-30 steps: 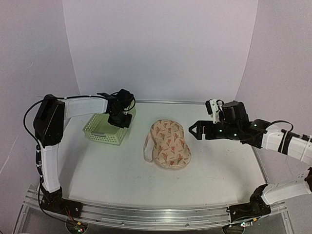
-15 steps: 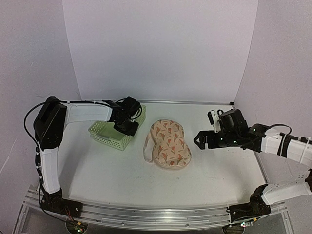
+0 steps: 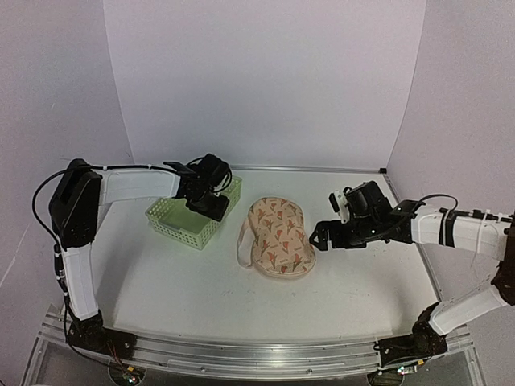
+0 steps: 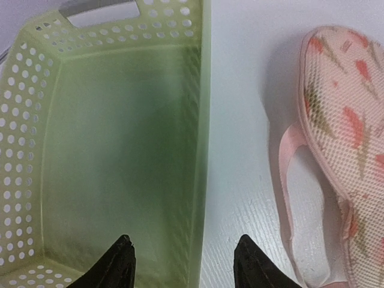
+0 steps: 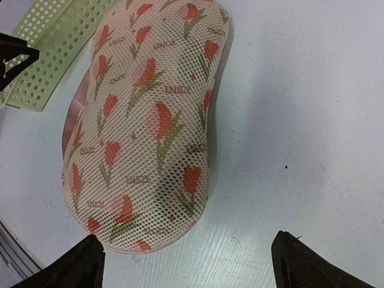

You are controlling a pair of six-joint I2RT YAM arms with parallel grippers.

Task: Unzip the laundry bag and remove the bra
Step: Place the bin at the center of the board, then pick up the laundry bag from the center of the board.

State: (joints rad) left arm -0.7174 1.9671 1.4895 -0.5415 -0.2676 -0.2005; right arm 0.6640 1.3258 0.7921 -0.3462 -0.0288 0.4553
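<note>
SETTING. White desk (image 3: 177, 281) closed in by plain pale lilac walls (image 3: 265, 80).

ITEM 1, bag (image 3: 278, 236). Cream-peach mesh pouch with a red leaf print, lying flat at the centre of the overhead frame. A pale pink loop (image 3: 242, 241) curves along its left edge. It looks shut. No zip or pull can be made out in any view.

ITEM 2, bra. Not in view, and no dark fabric shows through the mesh. It is judged to be inside the bag.

ITEM 3, right gripper (image 5: 186, 240). It sits just beside the bag's right edge, low over the desk. The jaws are spread wide with nothing between them but the bag's near end and bare desk. It holds nothing.

ITEM 4, left gripper (image 4: 184, 261). It hangs over the basket (image 3: 173, 219), left of centre. The jaws are parted and astride the basket's right wall, one fingertip inside and one outside. Whether they touch the wall cannot be told. It holds nothing.

ITEM 5, basket. Light-green perforated plastic with nothing in it, near the bag's left side and apart from it.

PROGRESS. By the look of things nothing is done yet. The zip has to be found and drawn open, then the bra taken out.

COUNT. Bag, one. Loop, one. Basket, one. Grippers, two. Bra, none visible.
</note>
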